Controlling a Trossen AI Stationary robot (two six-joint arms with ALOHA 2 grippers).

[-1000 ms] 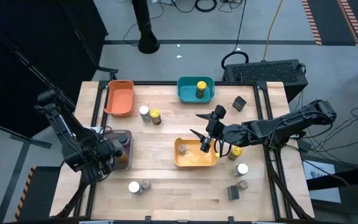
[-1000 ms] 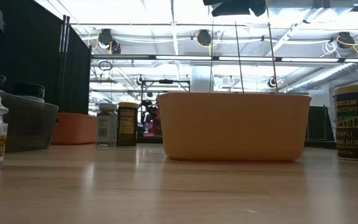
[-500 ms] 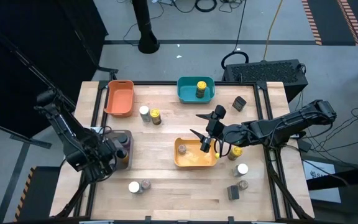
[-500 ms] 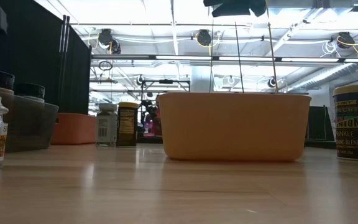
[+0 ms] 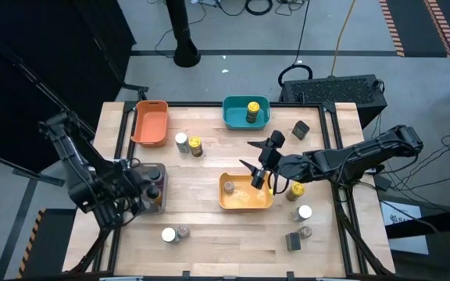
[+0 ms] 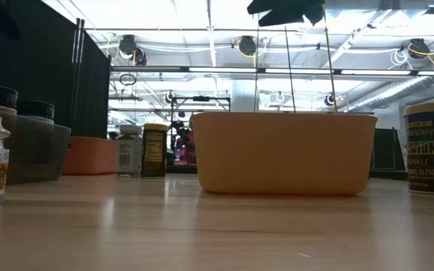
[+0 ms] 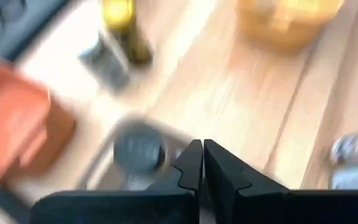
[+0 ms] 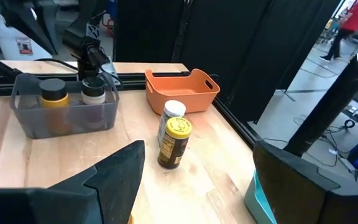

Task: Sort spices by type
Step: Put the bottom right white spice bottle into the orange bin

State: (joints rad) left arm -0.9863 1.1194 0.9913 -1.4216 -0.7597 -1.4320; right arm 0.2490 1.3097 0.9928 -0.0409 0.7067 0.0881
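The spices are small jars scattered over the table. One stands in the teal bin [image 5: 252, 112] and one in the yellow bin [image 5: 229, 186]. A black-lidded jar [image 8: 53, 93] and a grey-lidded jar [image 8: 92, 92] stand in the grey bin [image 5: 153, 204]. A white-lidded jar [image 8: 173, 112] and a yellow-lidded jar [image 8: 178, 140] stand by the orange bin [image 5: 150, 122]. My left gripper [image 7: 202, 155] is shut and holds nothing, raised above the grey bin's near-left side. My right gripper [image 5: 248, 156] hangs open and holds nothing, high over the yellow bin's far edge.
More jars stand at the near edge [image 5: 175, 233], by the right edge [image 5: 302, 212] and at the far right [image 5: 300, 129]. Bare wood lies between the grey and yellow bins. In the low view the yellow bin [image 6: 283, 150] fills the middle.
My left gripper has risen off the grey bin and tipped more toward level, staying shut. Both jars in that bin now show from above. My right arm has kept still.
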